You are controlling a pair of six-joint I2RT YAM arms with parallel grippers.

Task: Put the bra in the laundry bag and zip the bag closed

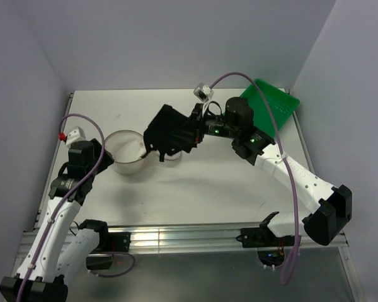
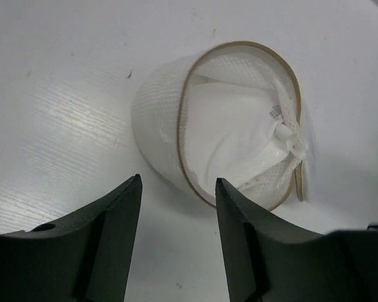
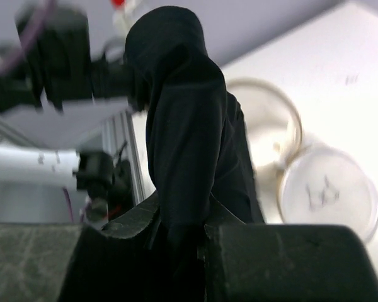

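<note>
Hanging from the right gripper [image 1: 193, 133], the bra [image 1: 169, 132] is held clear of the table [image 1: 239, 189]. In the right wrist view the jaws are closed tightly on the lower end of the bra [image 3: 189, 126], with the cloth pinched between the two fingers [image 3: 271, 258]. The garment is bunched into one dark fold. Its long axis runs straight out from the fingertips, in line with the gripper [image 3: 184, 234]. In the top view that axis points leftward, toward the laundry bag [image 1: 127, 156]. The free end of the bra is seen over the right side of the bag, above the spot where the rim meets the opened lid [image 1: 171, 158]. Whether the cloth touches the mesh cannot be told.

The laundry bag [image 2: 239, 119] is noted left of centre on the table, unzipped, its round mouth open upward and nothing black inside. The lid [image 3: 331, 192] is folded out to the right and lies flat beside the rim.

The left gripper [image 2: 177, 182] is placed just beside the bag's left wall. Its jaws stand well apart, with nothing held between the fingers [image 2: 113, 245].

A green tray [image 1: 274, 104] is recorded at the far right corner, well apart from the bag.
</note>
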